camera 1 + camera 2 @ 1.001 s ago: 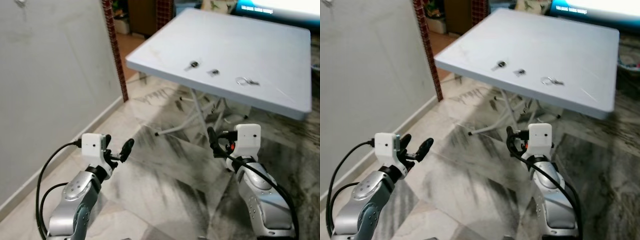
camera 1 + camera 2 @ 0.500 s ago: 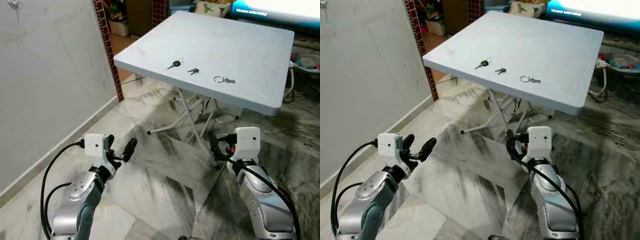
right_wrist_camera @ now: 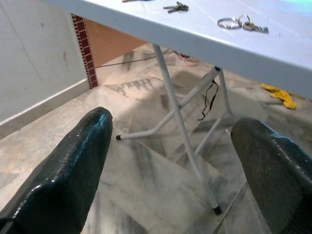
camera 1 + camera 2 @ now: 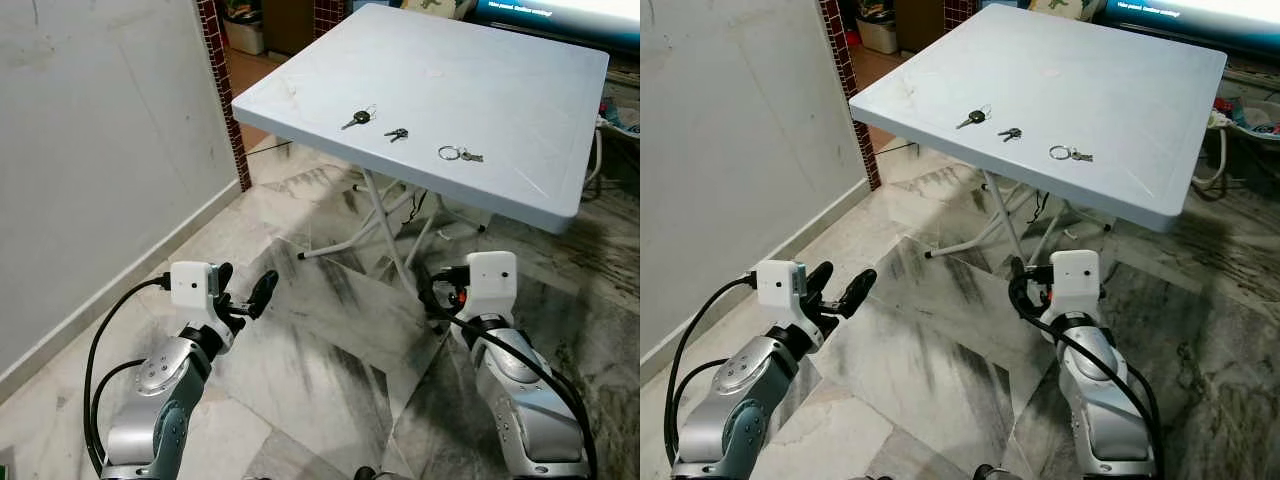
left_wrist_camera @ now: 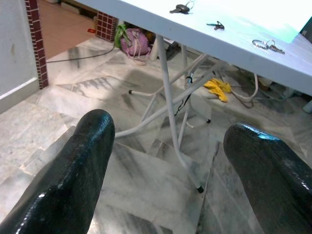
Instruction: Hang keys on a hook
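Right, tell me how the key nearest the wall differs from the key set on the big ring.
The key nearest the wall has a dark head; the ringed key looks all silver. The ringed key's ring is large and plain to see, the other's thin and faint. The ringed key lies nearer the right gripper. Both lie flat on the white table.

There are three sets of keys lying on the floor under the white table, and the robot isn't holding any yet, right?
Not quite. The three sets of keys, the black-headed key, the small key and the key ring, lie on top of the white table, not on the floor under it, as the left eye view shows. The rest holds: the left gripper and right gripper are both open and hold nothing.
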